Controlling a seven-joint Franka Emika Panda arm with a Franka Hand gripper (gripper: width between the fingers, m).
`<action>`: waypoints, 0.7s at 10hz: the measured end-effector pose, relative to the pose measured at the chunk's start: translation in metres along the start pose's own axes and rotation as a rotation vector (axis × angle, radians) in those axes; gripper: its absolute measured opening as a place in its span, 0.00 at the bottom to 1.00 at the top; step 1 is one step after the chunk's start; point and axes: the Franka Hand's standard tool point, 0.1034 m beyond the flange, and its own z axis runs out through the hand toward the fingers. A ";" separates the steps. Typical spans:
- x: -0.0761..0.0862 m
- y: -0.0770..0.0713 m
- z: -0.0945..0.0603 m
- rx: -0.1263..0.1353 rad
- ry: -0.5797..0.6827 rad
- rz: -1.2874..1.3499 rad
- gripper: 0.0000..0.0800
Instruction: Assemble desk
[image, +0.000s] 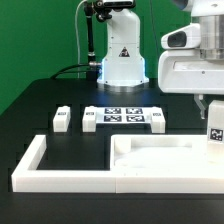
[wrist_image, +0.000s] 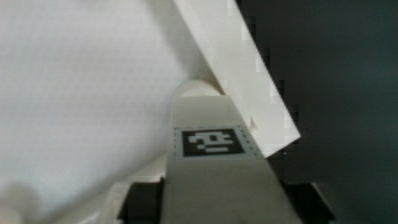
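Observation:
The white tabletop panel (image: 160, 152) lies flat at the exterior view's right, inside the border rail. My gripper (image: 210, 112) is shut on a short white leg (image: 214, 134) with a black-and-white tag and holds it upright over the panel's right end. In the wrist view the leg (wrist_image: 217, 150) sits between my dark fingers (wrist_image: 146, 202), its tip at the panel's raised edge (wrist_image: 231, 60). The panel's surface (wrist_image: 89, 90) fills the left part of that view; whether the leg is seated in a hole is hidden. Three more legs (image: 62, 118) (image: 89, 119) (image: 158, 120) lie on the table.
The long white U-shaped rail (image: 30, 160) runs along the exterior view's left and front. The marker board (image: 122, 116) lies between the loose legs. The robot's base (image: 122, 60) stands behind them. The table is black (wrist_image: 347, 90).

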 end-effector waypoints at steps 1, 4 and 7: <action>-0.001 0.000 0.000 -0.001 0.000 0.131 0.37; -0.003 -0.005 0.002 0.061 -0.057 0.703 0.37; -0.006 -0.008 0.003 0.081 -0.076 0.895 0.48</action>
